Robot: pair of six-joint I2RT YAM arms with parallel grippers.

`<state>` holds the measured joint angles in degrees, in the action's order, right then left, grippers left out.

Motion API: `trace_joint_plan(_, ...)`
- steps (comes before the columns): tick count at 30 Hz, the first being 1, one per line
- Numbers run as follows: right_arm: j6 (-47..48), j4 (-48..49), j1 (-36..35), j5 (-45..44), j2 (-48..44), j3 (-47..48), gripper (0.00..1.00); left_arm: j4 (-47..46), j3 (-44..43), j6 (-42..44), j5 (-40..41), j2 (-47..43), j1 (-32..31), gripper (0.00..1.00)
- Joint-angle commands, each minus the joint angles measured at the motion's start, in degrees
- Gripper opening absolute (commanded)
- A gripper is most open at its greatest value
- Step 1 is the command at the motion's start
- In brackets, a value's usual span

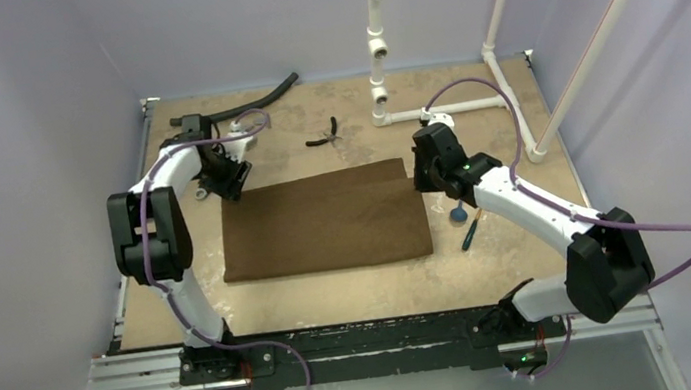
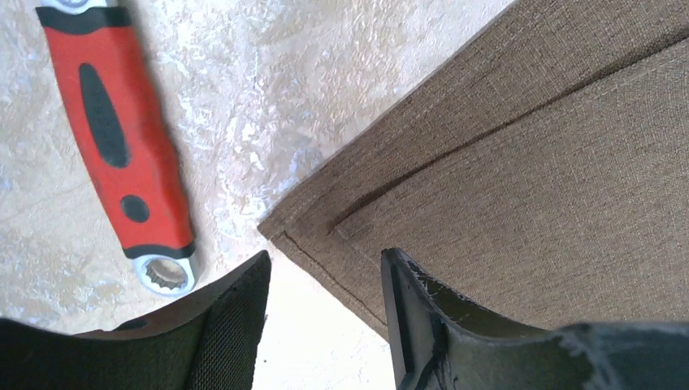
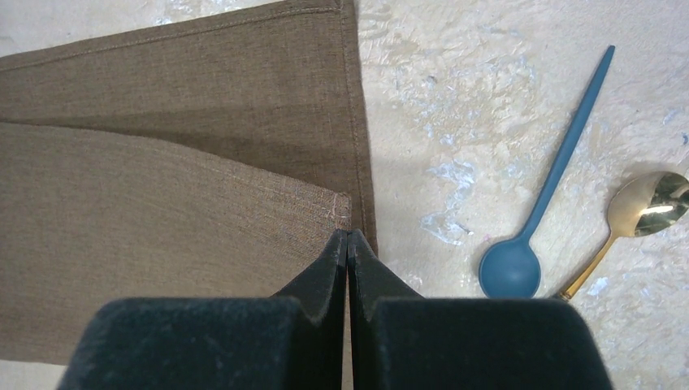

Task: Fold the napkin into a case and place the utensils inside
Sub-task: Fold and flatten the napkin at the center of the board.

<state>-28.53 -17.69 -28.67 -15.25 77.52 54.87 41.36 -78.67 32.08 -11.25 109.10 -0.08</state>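
Note:
The dark-brown napkin (image 1: 325,226) lies flat in the middle of the table, one layer folded over another (image 2: 528,162) (image 3: 162,162). My left gripper (image 1: 231,185) hovers open over its far left corner (image 2: 325,268), nothing between the fingers. My right gripper (image 1: 420,177) is at the far right corner, its jaws shut with the tips (image 3: 348,236) pinching the edge of the top layer. To the right of the napkin lie the utensils: a blue spoon (image 3: 552,175) (image 1: 459,211) and a gold spoon (image 3: 650,203) with a dark handle.
A red-handled wrench (image 2: 114,138) lies just left of the napkin's far left corner. Small black pliers (image 1: 324,135) and a black hose (image 1: 249,102) lie further back. A white pipe frame (image 1: 378,49) stands at the back right.

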Motion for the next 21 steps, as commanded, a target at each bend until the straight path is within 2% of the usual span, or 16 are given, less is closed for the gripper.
trace_joint_plan(1, -0.42, 0.39, -0.07, 0.39, -0.99, -0.38, 0.00, -1.17, 1.94, -0.44, -0.80, -3.29, 0.08, 0.50)
trace_joint_plan(10, -0.65, 0.72, -0.07, 0.50, -0.82, -0.07, 0.00, -0.33, 2.89, -2.54, -3.39, -0.21, 0.08, 0.33)
trace_joint_plan(21, -0.66, 0.84, -0.08, 0.66, -1.13, -0.20, 0.00, -2.81, 4.23, -6.08, -0.89, 1.37, 1.57, 0.32)
